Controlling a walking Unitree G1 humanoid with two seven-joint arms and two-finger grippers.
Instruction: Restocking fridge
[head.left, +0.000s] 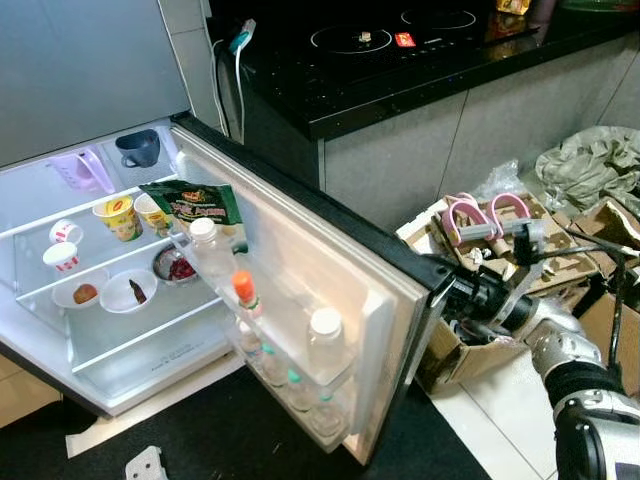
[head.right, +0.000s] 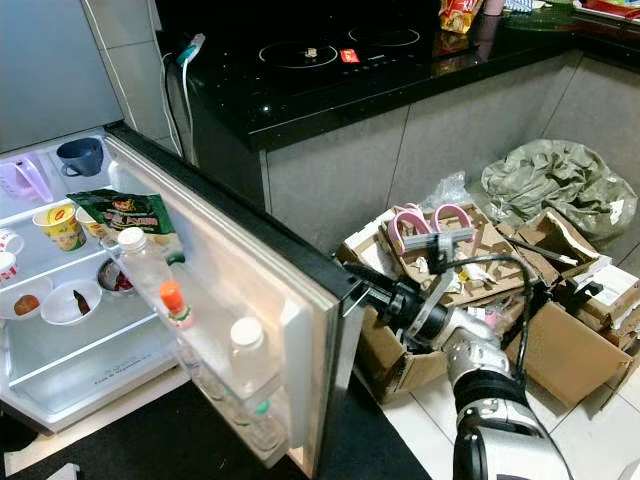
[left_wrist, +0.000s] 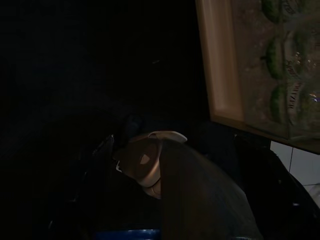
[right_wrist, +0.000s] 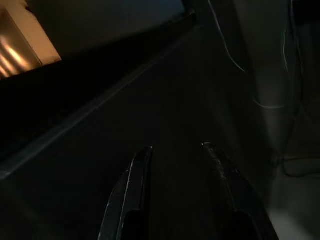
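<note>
The fridge door (head.left: 300, 240) stands wide open. Its shelves hold a clear white-capped bottle (head.left: 212, 250), an orange-capped bottle (head.left: 245, 292) and another white-capped bottle (head.left: 325, 335), with a green snack bag (head.left: 195, 205) at the top. My right gripper (head.right: 365, 282) reaches to the door's outer free edge from behind. Its fingers (right_wrist: 137, 165) are open against the dark outer face, holding nothing. Inside the fridge are yellow cups (head.left: 120, 215), white bowls (head.left: 128, 292) and a blue cup (head.left: 140, 148). My left arm hangs idle low beside the door's bottom shelf of green-labelled bottles (left_wrist: 285, 65).
A black counter with an induction hob (head.left: 400, 50) runs behind the door. Open cardboard boxes (head.right: 560, 350) with pink sandals (head.left: 480, 215) and a grey-green bag (head.left: 590, 165) crowd the tiled floor on the right. A dark mat (head.left: 250, 440) lies before the fridge.
</note>
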